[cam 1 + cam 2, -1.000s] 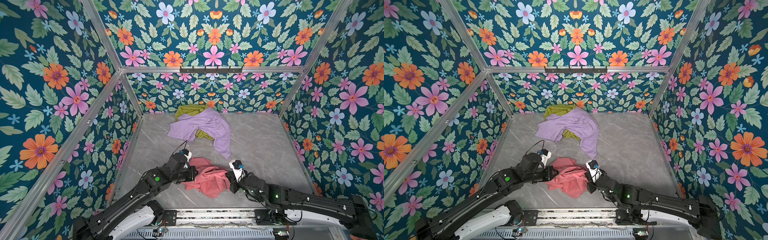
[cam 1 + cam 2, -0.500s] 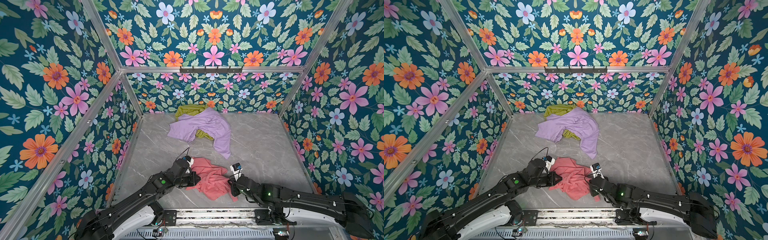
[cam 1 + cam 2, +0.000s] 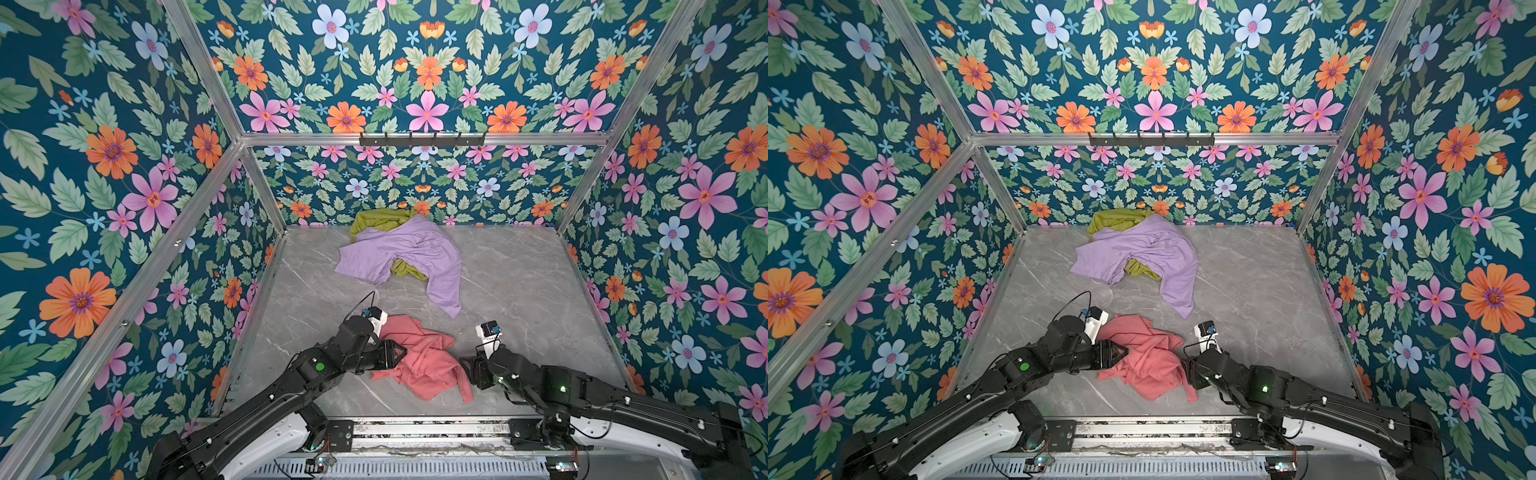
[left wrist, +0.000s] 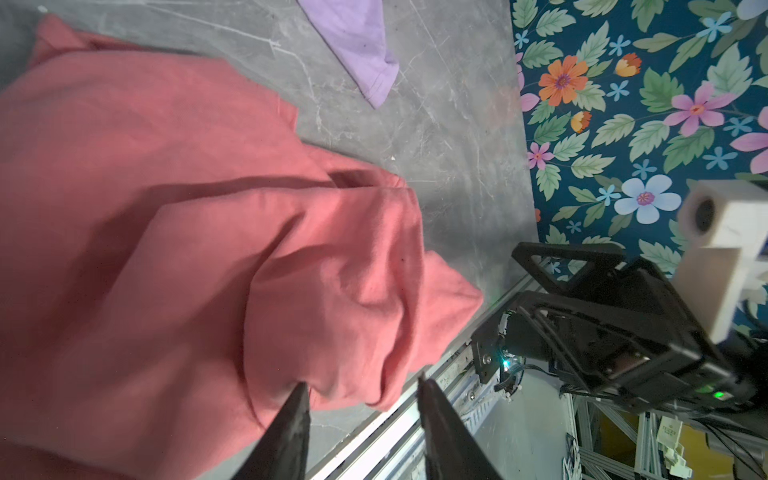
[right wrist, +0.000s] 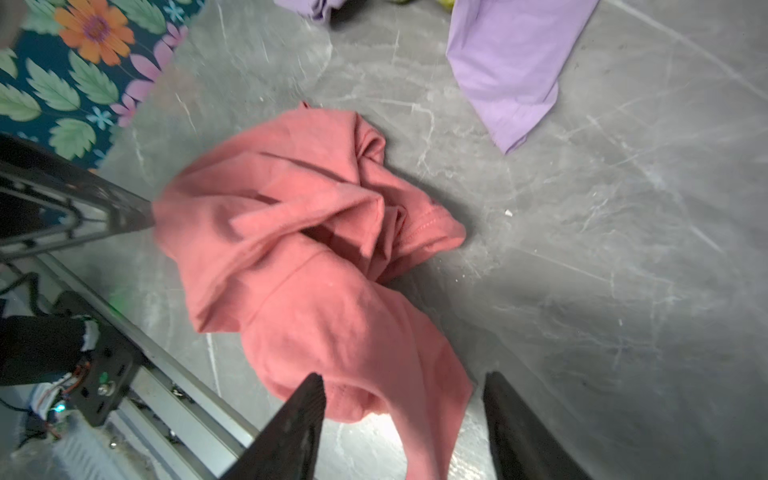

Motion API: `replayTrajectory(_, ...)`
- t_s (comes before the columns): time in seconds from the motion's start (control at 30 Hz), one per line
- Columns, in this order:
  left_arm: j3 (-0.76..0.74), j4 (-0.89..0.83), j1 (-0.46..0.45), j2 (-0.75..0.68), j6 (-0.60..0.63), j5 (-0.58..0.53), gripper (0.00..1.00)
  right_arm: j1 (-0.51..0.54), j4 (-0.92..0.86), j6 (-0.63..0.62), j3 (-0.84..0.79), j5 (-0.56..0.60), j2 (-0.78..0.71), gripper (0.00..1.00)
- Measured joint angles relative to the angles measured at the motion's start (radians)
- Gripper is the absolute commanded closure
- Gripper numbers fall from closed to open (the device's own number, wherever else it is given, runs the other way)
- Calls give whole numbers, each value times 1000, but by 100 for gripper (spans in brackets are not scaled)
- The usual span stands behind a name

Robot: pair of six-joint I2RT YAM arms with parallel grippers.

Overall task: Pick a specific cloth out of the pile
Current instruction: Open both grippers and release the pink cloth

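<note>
Two top views: salmon-pink cloth (image 3: pixel 419 361) crumpled near worktop front edge, apart from lilac cloth (image 3: pixel 409 257) and olive-green cloth (image 3: pixel 374 218) at back edge.
Left wrist: left gripper (image 4: pixel 361 386) parted, empty, at cloth hem.
Right wrist: right gripper (image 5: pixel 403 386) parted, straddling cloth edge, unclamped.

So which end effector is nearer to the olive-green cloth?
Left, it seems. The left end effector lies almost straight in front of the olive-green cloth, at the left edge of the salmon cloth; the right end effector sits further right and nearer the base.
</note>
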Motion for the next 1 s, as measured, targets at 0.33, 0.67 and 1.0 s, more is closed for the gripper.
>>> replayTrajectory(0.33,70,-4,1,-41,32,-45,39,0,25,-143,171,-13,146,49)
replayTrajectory(0.67,124,-86,11,-44,114,-433,6,-141,58,-323,180,29,196,46)
replayTrajectory(1.0,-274,403,100,-126,580,-1134,11,-546,475,-668,-137,175,104,32)
